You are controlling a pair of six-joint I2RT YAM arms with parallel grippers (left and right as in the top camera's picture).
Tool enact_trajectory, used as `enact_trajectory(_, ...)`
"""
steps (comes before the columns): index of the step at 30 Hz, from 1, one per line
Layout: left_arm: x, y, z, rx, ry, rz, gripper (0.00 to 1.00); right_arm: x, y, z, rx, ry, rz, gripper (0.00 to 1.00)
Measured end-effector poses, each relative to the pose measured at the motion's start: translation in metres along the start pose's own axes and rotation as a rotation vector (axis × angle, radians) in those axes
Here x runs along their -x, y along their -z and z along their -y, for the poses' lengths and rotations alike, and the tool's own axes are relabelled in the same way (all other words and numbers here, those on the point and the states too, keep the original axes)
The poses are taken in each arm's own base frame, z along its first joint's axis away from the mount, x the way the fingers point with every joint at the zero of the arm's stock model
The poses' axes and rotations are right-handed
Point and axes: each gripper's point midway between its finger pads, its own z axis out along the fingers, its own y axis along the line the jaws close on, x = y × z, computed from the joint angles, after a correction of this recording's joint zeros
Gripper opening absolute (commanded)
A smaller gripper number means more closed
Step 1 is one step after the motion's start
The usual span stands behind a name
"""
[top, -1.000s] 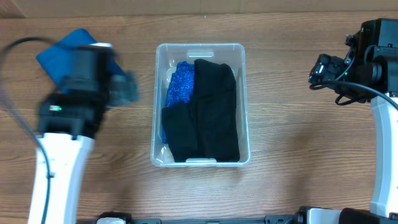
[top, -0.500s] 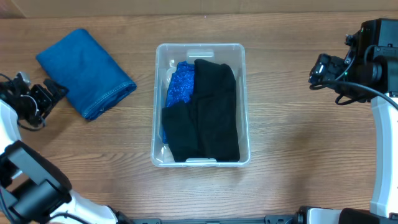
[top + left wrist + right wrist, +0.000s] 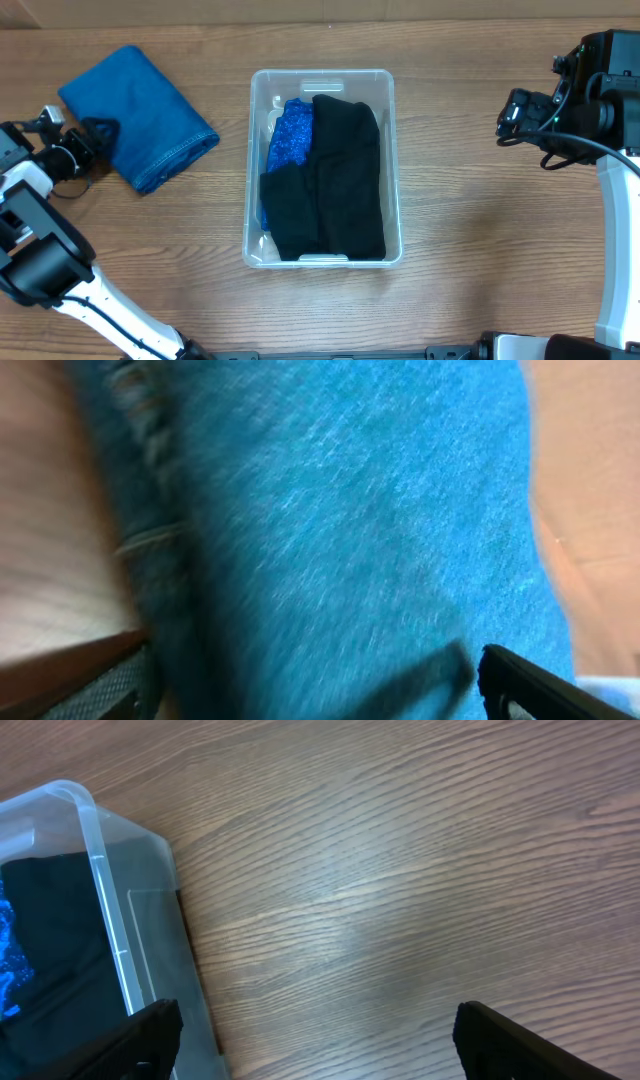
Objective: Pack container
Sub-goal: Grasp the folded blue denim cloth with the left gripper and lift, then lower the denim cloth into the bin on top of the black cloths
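Note:
The clear plastic container (image 3: 322, 81) stands mid-table and holds a folded black cloth (image 3: 345, 180) and a bright blue patterned cloth (image 3: 290, 135). A folded teal-blue cloth (image 3: 140, 115) lies on the table at the far left; it fills the left wrist view (image 3: 340, 530). My left gripper (image 3: 88, 138) is open at the cloth's left edge, its fingers (image 3: 320, 685) spread over the cloth. My right gripper (image 3: 515, 112) is open and empty above bare table, to the right of the container, whose corner shows in the right wrist view (image 3: 95, 860).
The wooden table (image 3: 480, 220) stretches between the container and the right arm. A cardboard-coloured edge runs along the back of the table (image 3: 330, 12).
My left arm swung out to the left, off the teal cloth, then came back right so its gripper is at the cloth's left edge. The right arm has not moved.

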Motion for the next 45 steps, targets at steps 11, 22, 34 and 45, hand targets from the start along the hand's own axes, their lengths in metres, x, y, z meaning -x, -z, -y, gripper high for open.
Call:
enact_trajectory(11,-0.038,-0.058,0.067,-0.22,0.096,-0.14,0.1,-0.004,0.0,-0.001,0.005,-0.001,-0.017,0.91)
enact_trajectory(22,-0.053,-0.053,0.074,-0.265,0.169,-0.208,0.04,-0.005,0.0,-0.001,0.004,-0.001,-0.021,0.91)
enact_trajectory(34,0.021,0.148,0.281,-0.335,-0.193,0.131,0.04,-0.01,0.0,0.001,0.0,0.02,-0.042,0.91)
enact_trajectory(45,-0.165,0.172,0.485,-0.703,-0.505,-0.215,0.04,-0.015,0.001,0.015,-0.085,-0.035,-0.055,0.93)
